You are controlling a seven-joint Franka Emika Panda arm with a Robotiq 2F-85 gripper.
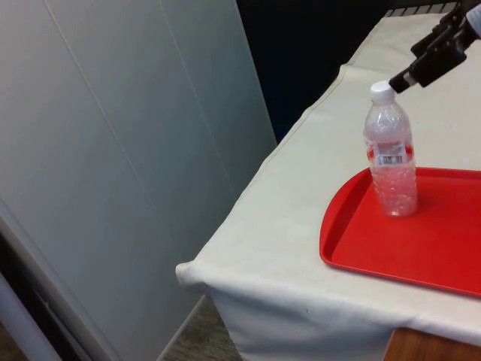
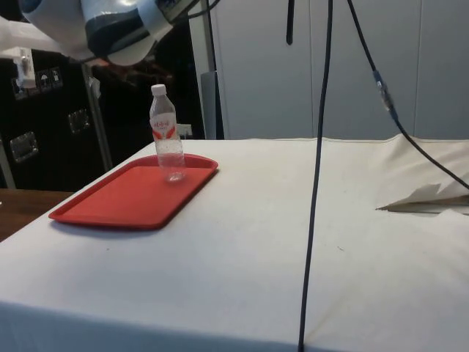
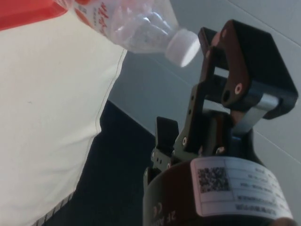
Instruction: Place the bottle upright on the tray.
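Note:
A clear plastic bottle (image 1: 391,162) with a white cap (image 1: 382,91) and a red-and-white label stands upright on the red tray (image 1: 406,256), near the tray's far corner. In the side view the bottle (image 2: 167,139) stands at the far end of the tray (image 2: 124,198). My black gripper (image 1: 427,64) hangs just above and behind the cap, one fingertip (image 1: 399,83) right beside it. In the wrist view the gripper (image 3: 186,80) is open, and the bottle (image 3: 136,23) lies outside its fingers, with nothing between them.
The tray sits near the cloth-covered table's corner, where the table edge (image 1: 248,203) drops off beside pale wall panels. A black cable (image 2: 319,183) hangs down over the middle of the table. A fold of cloth (image 2: 425,198) rises at the side view's right.

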